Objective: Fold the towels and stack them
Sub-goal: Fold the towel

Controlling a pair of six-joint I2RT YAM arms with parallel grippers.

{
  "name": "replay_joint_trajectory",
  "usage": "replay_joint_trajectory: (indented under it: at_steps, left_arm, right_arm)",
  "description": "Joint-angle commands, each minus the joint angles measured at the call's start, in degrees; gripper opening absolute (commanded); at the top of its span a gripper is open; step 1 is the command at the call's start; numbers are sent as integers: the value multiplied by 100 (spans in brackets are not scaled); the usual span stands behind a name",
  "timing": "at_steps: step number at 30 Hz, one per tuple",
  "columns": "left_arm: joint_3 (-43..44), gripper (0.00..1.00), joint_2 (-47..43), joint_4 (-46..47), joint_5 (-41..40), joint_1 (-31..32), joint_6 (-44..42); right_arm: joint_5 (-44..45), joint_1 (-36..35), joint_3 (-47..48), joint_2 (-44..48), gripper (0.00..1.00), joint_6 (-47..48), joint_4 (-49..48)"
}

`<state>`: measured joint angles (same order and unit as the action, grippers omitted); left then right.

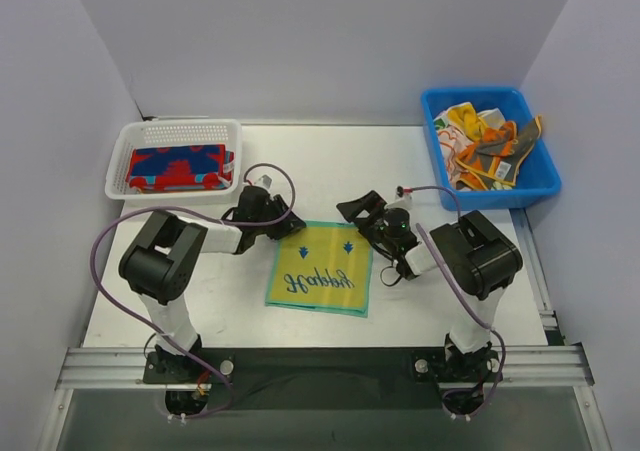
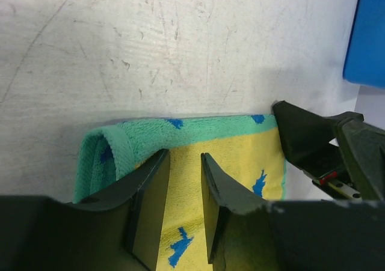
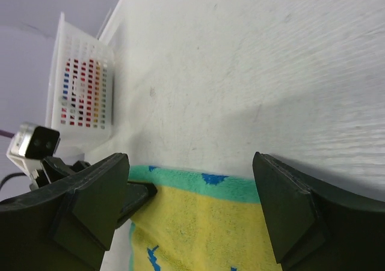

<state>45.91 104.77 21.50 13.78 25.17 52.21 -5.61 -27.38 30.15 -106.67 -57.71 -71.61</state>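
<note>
Left gripper [image 2: 183, 158] over yellow towel [image 2: 240, 148], mesh basket [image 1: 124, 143] near

Basket [image 1: 118, 156] left, bin [image 1: 472, 95] right, towel [image 1: 320, 268] centred on table [image 1: 330, 161]

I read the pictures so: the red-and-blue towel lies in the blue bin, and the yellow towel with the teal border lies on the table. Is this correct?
One thing is wrong. The red-and-blue towel lies in the white mesh basket, not in the blue bin, as the top external view shows. The yellow towel with the teal border does lie on the table.
</note>
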Motion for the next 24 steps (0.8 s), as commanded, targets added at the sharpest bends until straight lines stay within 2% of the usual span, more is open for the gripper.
replay_joint_trajectory:
  at_steps: [1, 9, 15, 18, 24]
  left_arm:
    - [-442, 39, 26, -629, -376, -161, -79]
    - [-408, 40, -202, -506, -60, -161, -44]
    - [-179, 48, -729, -515, 72, -153, 35]
    - [-4, 56, -958, -541, 107, -153, 62]
    - [401, 57, -915, -813, 11, -153, -158]
  right_arm:
    - [508, 355, -535, -248, 88, -29, -70]
    - [104, 716, -537, -179, 88, 242, -283]
    - [-590, 795, -90, 822, 88, 875, 744]
    - [-932, 769, 52, 1174, 88, 727, 939]
    - [-1346, 418, 193, 1254, 84, 410, 1132]
